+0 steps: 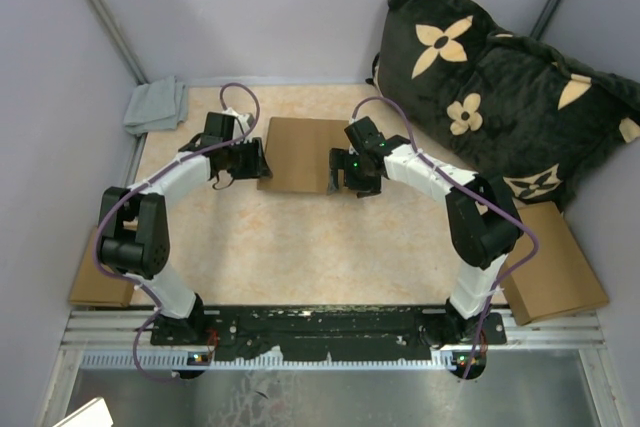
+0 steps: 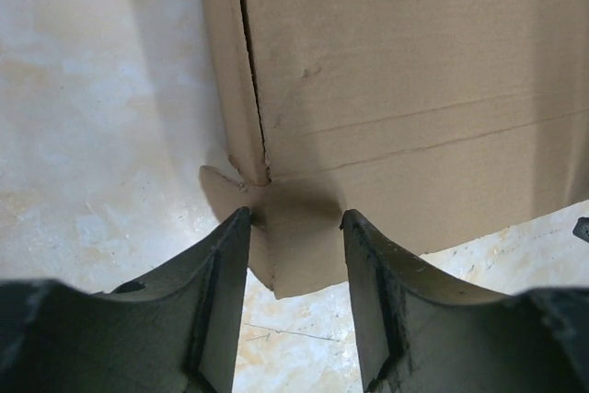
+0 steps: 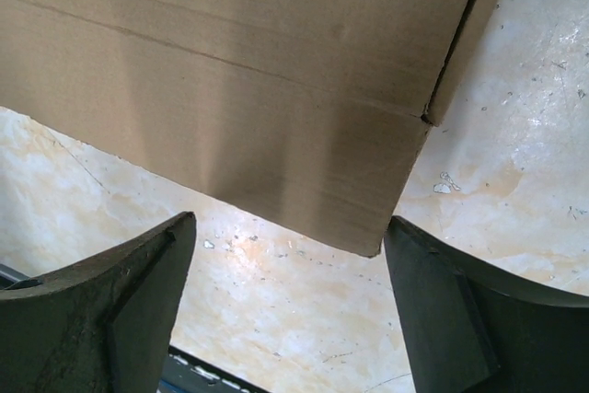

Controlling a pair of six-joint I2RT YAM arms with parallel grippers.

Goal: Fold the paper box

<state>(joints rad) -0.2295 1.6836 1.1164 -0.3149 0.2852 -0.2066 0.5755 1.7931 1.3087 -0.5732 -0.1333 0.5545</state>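
Note:
The paper box (image 1: 300, 152) lies on the table between the two arms, a flat brown cardboard shape with creases. My left gripper (image 1: 258, 162) sits at its left near corner. In the left wrist view that gripper (image 2: 294, 218) stands open, its fingers (image 2: 225, 264) either side of a small corner flap of the box (image 2: 405, 71), with gaps showing beside the flap lower down. My right gripper (image 1: 338, 169) is at the box's right near corner. In its own view it (image 3: 290, 223) is wide open, and the box's front edge (image 3: 276, 89) hangs just beyond the fingertips, one tip close to the corner.
A black pillow with cream flowers (image 1: 500, 97) fills the back right. A grey cloth (image 1: 155, 105) lies at the back left corner. Another brown box (image 1: 550, 267) sits off the table's right edge, and a flat brown cardboard piece (image 1: 95, 282) lies off the left edge.

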